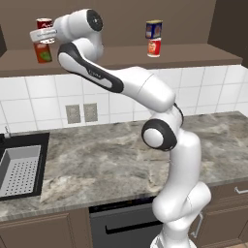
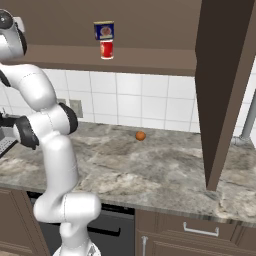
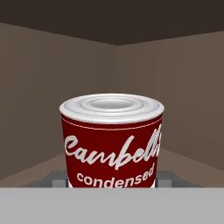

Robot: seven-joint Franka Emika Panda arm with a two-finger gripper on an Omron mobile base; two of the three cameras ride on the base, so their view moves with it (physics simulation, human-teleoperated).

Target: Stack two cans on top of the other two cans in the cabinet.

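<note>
Red-topped can (image 3: 112, 144) between fingertips (image 3: 54, 177) (gripped)

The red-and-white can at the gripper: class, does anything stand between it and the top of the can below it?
Nothing visible does. In the left base view the red-and-white can sits at the gripper, directly above the dull red can on the cabinet shelf. Whether the two cans already touch cannot be told.

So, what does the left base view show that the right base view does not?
Left base view alone: the gripper closed around a red-topped can above the dull red can, and the sink. Right base view alone: a small orange ball on the counter. Both share the blue can stacked on a bright red can.
</note>
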